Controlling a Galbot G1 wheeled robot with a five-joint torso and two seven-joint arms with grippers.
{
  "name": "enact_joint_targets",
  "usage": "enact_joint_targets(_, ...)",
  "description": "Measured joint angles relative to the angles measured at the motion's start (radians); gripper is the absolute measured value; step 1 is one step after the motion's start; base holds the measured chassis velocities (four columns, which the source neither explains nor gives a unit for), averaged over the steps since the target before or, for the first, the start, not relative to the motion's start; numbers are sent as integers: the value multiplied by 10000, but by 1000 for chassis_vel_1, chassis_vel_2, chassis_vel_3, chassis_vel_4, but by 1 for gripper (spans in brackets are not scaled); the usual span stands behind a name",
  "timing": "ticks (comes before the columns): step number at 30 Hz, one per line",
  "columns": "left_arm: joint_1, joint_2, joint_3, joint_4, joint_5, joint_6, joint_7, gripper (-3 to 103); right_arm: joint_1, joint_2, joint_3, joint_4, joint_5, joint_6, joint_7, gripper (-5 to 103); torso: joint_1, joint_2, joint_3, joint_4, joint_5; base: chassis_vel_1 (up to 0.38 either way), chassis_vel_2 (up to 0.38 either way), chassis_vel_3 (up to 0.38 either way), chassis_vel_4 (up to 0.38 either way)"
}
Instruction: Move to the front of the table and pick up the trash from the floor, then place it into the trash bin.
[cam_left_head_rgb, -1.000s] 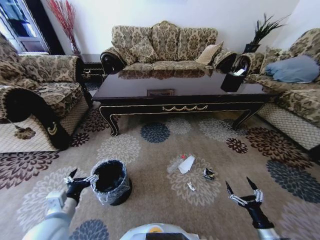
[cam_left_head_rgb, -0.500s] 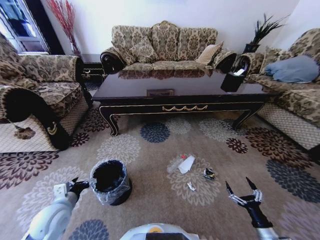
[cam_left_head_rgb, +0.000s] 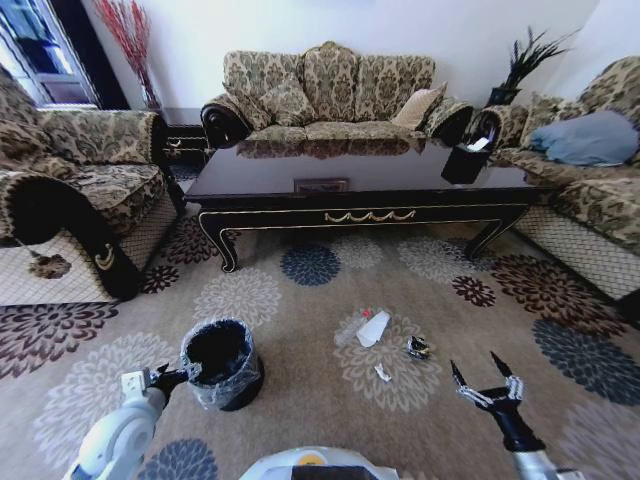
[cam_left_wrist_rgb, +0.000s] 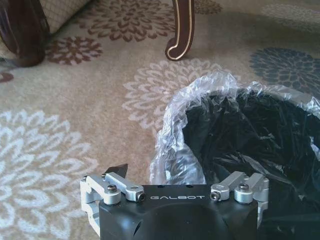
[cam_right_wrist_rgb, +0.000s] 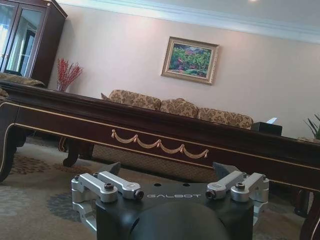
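The trash (cam_left_head_rgb: 373, 328), a whitish paper cone with a red bit, a dark wrapper (cam_left_head_rgb: 418, 348) and a white sliver (cam_left_head_rgb: 382, 373), lies on the floor (cam_left_head_rgb: 300, 400) between the trash bin (cam_left_head_rgb: 220, 362) and the right gripper (cam_left_head_rgb: 487, 378), in front of the worktop (cam_left_head_rgb: 350, 175). It looks light, flimsy and crushable; a pinch across the cone's middle seems best. The right gripper hangs spread wide; the left gripper (cam_left_head_rgb: 172, 377) sits at the bin's liner, wide open; "GALBOT" is legible on both.

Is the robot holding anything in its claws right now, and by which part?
Nothing. The right gripper hangs open over the patterned beige carpet; the left gripper is open beside the small round black plastic-lined bin.
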Motion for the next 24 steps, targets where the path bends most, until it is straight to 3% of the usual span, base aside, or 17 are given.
enact_joint_targets(2, -273, 58, 88, 201, -265, 173, -112, 88, -26, 8, -81, 19, -71, 2, -6, 100, 0, 0, 0, -2, 0, 0, 0, 0, 0)
enact_joint_targets(5, -349, 82, 136, 280, -285, 255, -153, 82, -26, 9, -97, 30, -81, 2, -5, 100, 0, 0, 0, 0, 0, 0, 0, 0, 0)
enact_joint_targets(8, -293, 70, 190, 244, -287, 313, -185, 65, -18, 16, -97, 32, -85, 2, 15, 100, 0, -1, 0, 1, 0, 0, 0, 0, 0)
enact_joint_targets(9, -293, 70, 190, 244, -287, 313, -185, 65, -18, 16, -97, 32, -85, 2, 15, 100, 0, -1, 0, 1, 0, 0, 0, 0, 0)
enact_joint_targets(13, -157, 20, 194, 154, -213, 311, -290, 49, -6, 13, -85, -23, -103, 1, 107, 100, 0, 0, 0, 0, 0, 0, 0, 0, 0)
enact_joint_targets(14, -157, 20, 194, 154, -213, 311, -290, 49, -6, 13, -85, -23, -103, 1, 107, 100, 0, 0, 0, 0, 0, 0, 0, 0, 0)
enact_joint_targets(17, 25, 41, 74, 84, -169, 307, -286, 32, 18, -6, -82, -50, -109, -7, 152, 100, 0, -1, -1, 0, 0, 0, 0, 0, 0)
enact_joint_targets(19, 64, 52, 47, 72, -151, 307, -286, 32, 25, -10, -82, -50, -111, -16, 163, 100, 0, 0, 0, 0, 0, 0, 0, 0, 0)
enact_joint_targets(23, 90, 147, -67, 90, 96, 308, -296, 11, 34, -24, -92, -50, -153, -25, 174, 100, 0, -1, 0, 0, 0, 0, 0, 0, 0)
enact_joint_targets(24, 90, 147, -67, 90, 96, 308, -296, 11, 34, -24, -92, -50, -153, -25, 174, 100, 0, -1, 0, 0, 0, 0, 0, 0, 0)
